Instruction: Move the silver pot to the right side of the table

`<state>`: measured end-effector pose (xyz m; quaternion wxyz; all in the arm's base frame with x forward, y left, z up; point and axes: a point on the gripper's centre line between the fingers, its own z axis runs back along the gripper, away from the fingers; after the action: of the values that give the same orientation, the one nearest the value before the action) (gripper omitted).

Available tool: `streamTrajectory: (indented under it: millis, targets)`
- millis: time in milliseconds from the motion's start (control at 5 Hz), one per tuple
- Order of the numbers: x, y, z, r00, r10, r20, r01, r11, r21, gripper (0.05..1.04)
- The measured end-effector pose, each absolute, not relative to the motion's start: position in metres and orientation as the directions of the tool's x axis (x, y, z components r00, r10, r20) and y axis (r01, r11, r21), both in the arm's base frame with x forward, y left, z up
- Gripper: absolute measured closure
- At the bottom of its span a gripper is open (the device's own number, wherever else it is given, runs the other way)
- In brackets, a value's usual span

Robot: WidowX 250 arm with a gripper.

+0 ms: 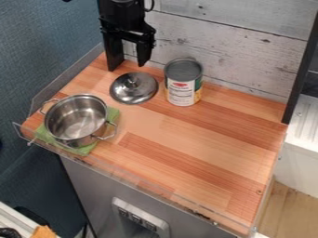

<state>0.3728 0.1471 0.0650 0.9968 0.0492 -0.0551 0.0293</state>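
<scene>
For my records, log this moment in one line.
black two-finger gripper: open, empty; silver two-handled metal pot: on flat green square, left side of wooden table; move: pending

The arm (122, 13), cable (151, 6) and claw (127, 67) are black.

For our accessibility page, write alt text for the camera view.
A silver pot without its lid sits on a green cloth or mat at the left of a wooden table; a silver lid and a can stand farther back. The black end effector hangs open near the back edge.
</scene>
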Motion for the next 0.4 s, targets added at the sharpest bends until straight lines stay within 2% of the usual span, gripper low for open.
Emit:
streamTrajectory:
  millis: [200, 400]
  targets:
    - [0.368, 0.145, 0.048, 0.996, 0.058, 0.07, -0.064, 0.995, 0.08, 0.082]
    - [0.344, 0.136, 0.033, 0.999, 0.031, 0.025, -0.033, 0.997, 0.065, 0.082]
